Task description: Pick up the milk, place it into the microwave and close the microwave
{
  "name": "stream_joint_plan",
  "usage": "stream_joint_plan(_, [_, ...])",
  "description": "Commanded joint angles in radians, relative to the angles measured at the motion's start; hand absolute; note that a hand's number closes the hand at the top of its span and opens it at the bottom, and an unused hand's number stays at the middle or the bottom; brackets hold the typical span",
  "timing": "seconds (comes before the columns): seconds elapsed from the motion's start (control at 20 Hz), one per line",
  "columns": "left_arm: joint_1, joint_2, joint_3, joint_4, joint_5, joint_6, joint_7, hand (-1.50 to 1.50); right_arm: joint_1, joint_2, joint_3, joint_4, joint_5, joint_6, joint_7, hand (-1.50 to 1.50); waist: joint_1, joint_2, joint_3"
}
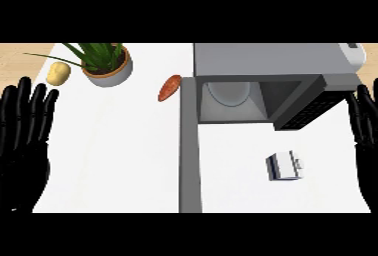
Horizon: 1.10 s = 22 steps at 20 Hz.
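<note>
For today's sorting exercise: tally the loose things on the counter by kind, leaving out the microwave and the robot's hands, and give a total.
Vegetables: 2, the potato and the sweet potato
Potted plants: 1, the potted plant
Cartons: 1, the milk carton
Total: 4

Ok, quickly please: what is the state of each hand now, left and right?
Left hand: open, fingers straight up at the left edge, holding nothing.
Right hand: open, fingers up at the right edge, holding nothing.
</note>
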Motion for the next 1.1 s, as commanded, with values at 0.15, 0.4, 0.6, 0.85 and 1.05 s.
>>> stream_joint_plan(0.15, [-0.051,-0.020,-0.050,-0.019,-0.063,0.033,0.044,-1.50,0.099,-0.109,-0.142,-0.020,-0.313,0.241,-0.078,-1.50,0.012,0.008,0.019])
stream_joint_plan(0.4, [0.064,-0.079,0.013,0.001,0.074,0.069,0.079,-1.50,0.283,-0.167,-0.129,-0.106,-0.488,0.450,-0.116,-1.50,0.007,0.004,0.018])
stream_joint_plan(0.6, [0.242,-0.067,0.000,-0.156,0.132,0.009,0.075,-1.50,0.439,-0.174,-0.198,-0.130,-0.504,0.561,-0.202,-1.50,0.021,0.004,0.017])
stream_joint_plan(0.85, [0.376,-0.038,0.049,-0.220,0.212,-0.060,0.030,-1.50,0.525,-0.073,-0.212,-0.105,-0.396,0.626,-0.303,-1.50,0.024,0.006,0.017])
stream_joint_plan(1.05, [0.502,-0.064,0.037,-0.183,0.235,-0.124,-0.105,-1.50,0.573,-0.043,-0.231,-0.174,-0.364,0.654,-0.296,-1.50,0.025,0.006,0.016])
